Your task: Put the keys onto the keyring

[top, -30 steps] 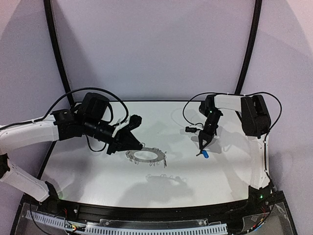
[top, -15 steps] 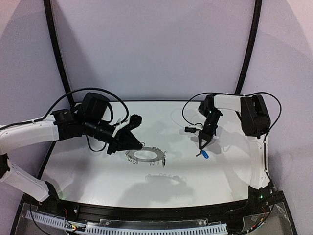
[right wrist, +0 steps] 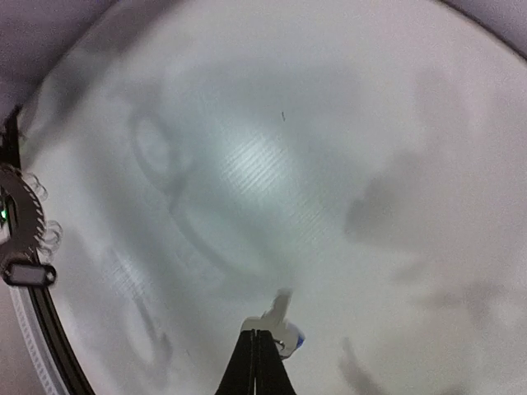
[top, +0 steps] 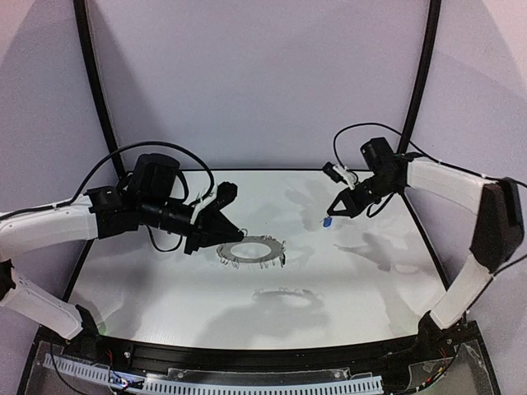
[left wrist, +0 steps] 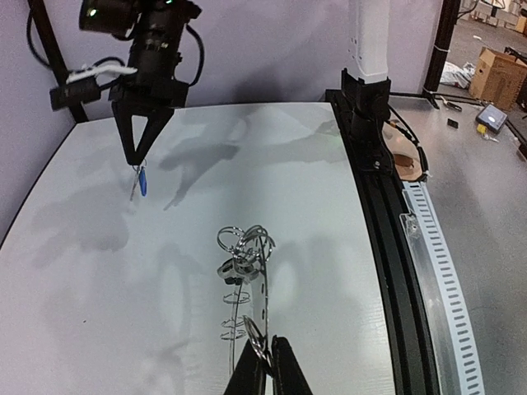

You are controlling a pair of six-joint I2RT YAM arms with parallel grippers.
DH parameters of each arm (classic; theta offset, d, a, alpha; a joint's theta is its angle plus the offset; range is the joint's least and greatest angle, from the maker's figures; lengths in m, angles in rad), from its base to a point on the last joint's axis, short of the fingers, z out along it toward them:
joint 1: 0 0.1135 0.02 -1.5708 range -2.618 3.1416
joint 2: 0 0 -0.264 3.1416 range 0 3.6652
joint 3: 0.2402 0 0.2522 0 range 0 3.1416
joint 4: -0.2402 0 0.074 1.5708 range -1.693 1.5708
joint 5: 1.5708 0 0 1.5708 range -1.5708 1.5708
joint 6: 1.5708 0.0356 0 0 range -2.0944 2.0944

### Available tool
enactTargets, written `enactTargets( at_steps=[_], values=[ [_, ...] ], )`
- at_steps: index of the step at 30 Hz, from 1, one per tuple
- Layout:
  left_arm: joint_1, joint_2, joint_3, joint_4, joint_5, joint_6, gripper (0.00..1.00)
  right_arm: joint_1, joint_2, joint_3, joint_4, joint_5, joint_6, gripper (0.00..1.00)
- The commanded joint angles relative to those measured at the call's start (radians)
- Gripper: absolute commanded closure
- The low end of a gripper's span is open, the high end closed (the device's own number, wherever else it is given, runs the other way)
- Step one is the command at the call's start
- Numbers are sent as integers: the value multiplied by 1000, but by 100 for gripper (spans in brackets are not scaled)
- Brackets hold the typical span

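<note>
We see a white matte worktop [top: 148,288] with a straight far edge and a thin dark rim. A black rail [top: 272,355] runs along its near edge. Soft shadows cross it, with a ring-shaped shadow [top: 284,298] toward the near edge's middle.

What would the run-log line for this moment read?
left gripper shut on keyring, aloft | right gripper shut on blue-tagged key, aloft | key apart from keyring

the table [top: 354,284] is plain white, crossed by soft grey shadows. the keyring [top: 251,249] is dark grey with silvery wire clips. the blue-tagged key [top: 328,222] shows bright blue, the black-tagged key [right wrist: 29,275] glossy black. the left gripper [top: 235,236] and right gripper [top: 332,213] are black.
</note>
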Motion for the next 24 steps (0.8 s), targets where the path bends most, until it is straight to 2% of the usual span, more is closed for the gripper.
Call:
enactTargets(
  at_steps=[1,6,10,12,16,19,24],
  values=[
    [2,-43,-17,128,6,-45,99,82,-178,-201,462,-100,326,100],
    [2,-22,5,157,75,-60,99,182,-328,-344,826,-9,539,100],
    [2,-2,20,177,118,-86,99,265,-382,-417,1023,-49,526,100],
    [2,-3,21,179,134,-88,99,290,-388,-435,1100,-146,489,100],
    [2,-10,22,166,145,-86,99,296,-383,-458,1163,-225,510,100],
    [2,-23,31,113,134,-66,99,304,-402,-515,1333,-376,502,100],
    [3,-43,20,85,98,-38,99,305,-443,-555,1422,-508,482,100]
  ],
)
